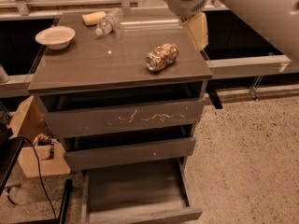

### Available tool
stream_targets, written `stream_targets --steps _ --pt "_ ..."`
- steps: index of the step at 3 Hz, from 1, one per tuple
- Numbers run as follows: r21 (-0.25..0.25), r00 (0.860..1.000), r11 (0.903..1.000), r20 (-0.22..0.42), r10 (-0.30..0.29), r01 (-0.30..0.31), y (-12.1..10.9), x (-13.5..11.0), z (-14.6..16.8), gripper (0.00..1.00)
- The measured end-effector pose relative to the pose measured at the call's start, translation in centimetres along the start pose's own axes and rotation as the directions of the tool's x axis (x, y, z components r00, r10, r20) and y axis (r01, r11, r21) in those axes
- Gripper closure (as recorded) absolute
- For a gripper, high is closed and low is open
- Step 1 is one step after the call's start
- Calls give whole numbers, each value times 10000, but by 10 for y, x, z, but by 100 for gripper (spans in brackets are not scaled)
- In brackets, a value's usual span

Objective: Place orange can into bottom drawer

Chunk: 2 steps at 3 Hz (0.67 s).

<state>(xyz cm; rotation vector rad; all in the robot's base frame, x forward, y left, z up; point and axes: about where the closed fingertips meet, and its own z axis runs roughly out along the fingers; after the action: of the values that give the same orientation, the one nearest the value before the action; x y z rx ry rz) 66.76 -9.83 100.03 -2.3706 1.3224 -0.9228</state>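
Note:
The orange can (162,56) lies on its side on the cabinet top (93,64), near the right edge, its silver end facing front left. My gripper (197,29) hangs above the cabinet's back right corner, up and to the right of the can and apart from it. It holds nothing that I can see. The bottom drawer (135,190) is pulled out at the foot of the cabinet, and its flat grey floor is bare. The scratched upper drawer (126,118) and the middle drawer (131,152) stick out slightly.
A white bowl (55,36), a clear plastic water bottle (107,23) and a yellow sponge (93,18) sit at the back left of the top. A cardboard box (32,139) and a black cable (39,171) are on the floor at the left. Speckled floor lies to the right.

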Motion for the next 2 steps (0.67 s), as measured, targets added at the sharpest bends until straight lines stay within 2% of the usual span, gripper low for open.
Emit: stream_targets --steps 2 --pt "53 9963 9966 230 -823 822 -34 1 41 0"
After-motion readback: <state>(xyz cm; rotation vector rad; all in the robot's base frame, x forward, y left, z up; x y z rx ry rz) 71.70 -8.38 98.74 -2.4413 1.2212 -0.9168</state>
